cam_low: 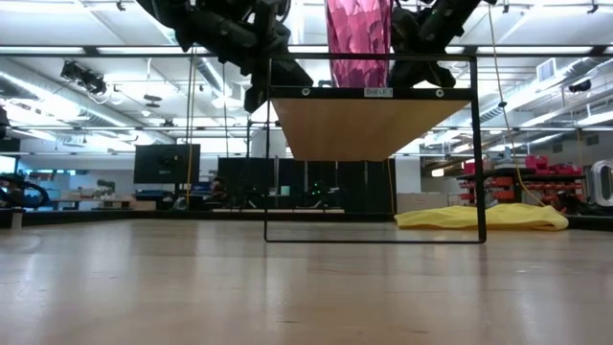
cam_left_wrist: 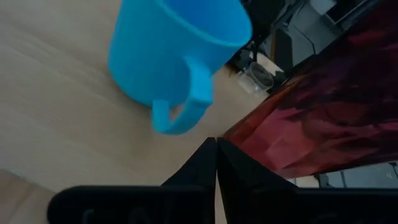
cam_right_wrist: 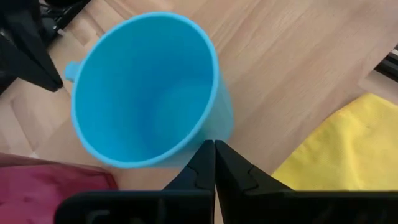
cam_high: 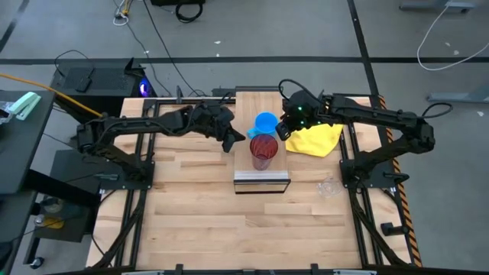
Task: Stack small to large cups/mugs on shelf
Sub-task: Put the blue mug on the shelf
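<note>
Both end effectors flank the red tumbler (cam_high: 263, 150), which stands upright on the shelf (cam_high: 261, 179) near the middle of the wood-plank surface (cam_high: 191, 221). Left end effector (cam_high: 229, 142) hangs just beside the tumbler on the left arm's side, its fingers pressed together with nothing between them, as the left wrist view shows. Right end effector (cam_high: 281, 131) sits just behind and to the other side of the tumbler, its fingers likewise closed on nothing and tipped toward the blue mug (cam_high: 265, 122). That mug stands just behind the tumbler, mouth up and handle toward the left arm; whether it touches the tumbler is hard to tell from above. A yellow cloth (cam_high: 315, 138) lies crumpled beside the mug, under the right arm. The tiny clear glass cup (cam_high: 329, 186) rests on the surface well apart from the tumbler, off the shelf's dark-framed end toward the right arm's base. Seen from surface level, the tumbler (cam_low: 358, 43) rises from the shelf's top (cam_low: 369, 125).
</note>
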Action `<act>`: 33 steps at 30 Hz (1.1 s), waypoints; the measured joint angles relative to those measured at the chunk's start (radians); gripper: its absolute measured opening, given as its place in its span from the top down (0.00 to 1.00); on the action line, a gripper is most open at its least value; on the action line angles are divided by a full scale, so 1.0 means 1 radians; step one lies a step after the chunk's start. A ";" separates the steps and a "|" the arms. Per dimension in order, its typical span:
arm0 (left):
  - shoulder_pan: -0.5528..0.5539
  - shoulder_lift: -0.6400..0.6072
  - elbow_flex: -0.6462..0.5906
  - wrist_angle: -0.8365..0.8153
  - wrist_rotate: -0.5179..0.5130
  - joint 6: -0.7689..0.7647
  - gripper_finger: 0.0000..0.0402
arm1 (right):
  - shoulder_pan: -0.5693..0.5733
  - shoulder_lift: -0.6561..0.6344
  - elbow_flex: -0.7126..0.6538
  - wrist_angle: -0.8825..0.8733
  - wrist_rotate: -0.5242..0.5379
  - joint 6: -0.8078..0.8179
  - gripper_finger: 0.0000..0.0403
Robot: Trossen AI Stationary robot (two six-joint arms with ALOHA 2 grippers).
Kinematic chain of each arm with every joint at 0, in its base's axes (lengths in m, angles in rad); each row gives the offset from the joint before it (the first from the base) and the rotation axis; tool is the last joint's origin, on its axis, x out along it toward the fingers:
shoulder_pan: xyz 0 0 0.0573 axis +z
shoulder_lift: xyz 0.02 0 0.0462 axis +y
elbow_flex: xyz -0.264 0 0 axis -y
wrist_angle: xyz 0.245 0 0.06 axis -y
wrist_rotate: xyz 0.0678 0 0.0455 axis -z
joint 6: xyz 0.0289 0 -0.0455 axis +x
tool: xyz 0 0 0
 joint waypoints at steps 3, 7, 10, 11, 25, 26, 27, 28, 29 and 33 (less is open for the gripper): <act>-0.001 0.000 0.000 -0.005 0.000 0.000 0.95 | 0.008 0.000 0.000 0.010 0.000 0.013 0.98; 0.004 0.000 0.000 -0.004 -0.029 0.000 0.96 | 0.014 0.000 0.000 0.013 0.000 0.026 0.98; 0.016 0.000 0.000 -0.005 -0.039 0.000 0.97 | 0.028 0.000 0.000 0.013 0.001 0.036 0.98; 0.020 0.000 0.000 -0.006 -0.042 0.000 0.97 | 0.034 0.000 0.000 0.013 0.000 0.037 0.98; 0.044 0.000 0.000 -0.011 -0.057 -0.001 0.97 | 0.066 0.000 0.000 0.012 0.023 0.052 0.98; 0.044 0.000 0.000 -0.011 -0.058 -0.001 0.97 | 0.066 0.000 0.000 0.012 0.027 0.052 0.98; 0.044 0.000 0.000 -0.011 -0.059 -0.001 0.97 | 0.066 0.000 0.000 0.012 0.031 0.052 0.98; 0.044 0.000 0.000 -0.011 -0.059 -0.001 0.97 | 0.066 0.000 0.000 0.012 0.033 0.052 0.98; 0.044 0.000 0.000 -0.011 -0.060 -0.001 0.96 | 0.066 0.000 0.000 0.012 0.034 0.052 0.98; 0.044 0.000 0.000 -0.011 -0.060 0.000 0.93 | 0.066 0.000 0.000 0.012 0.034 0.052 0.98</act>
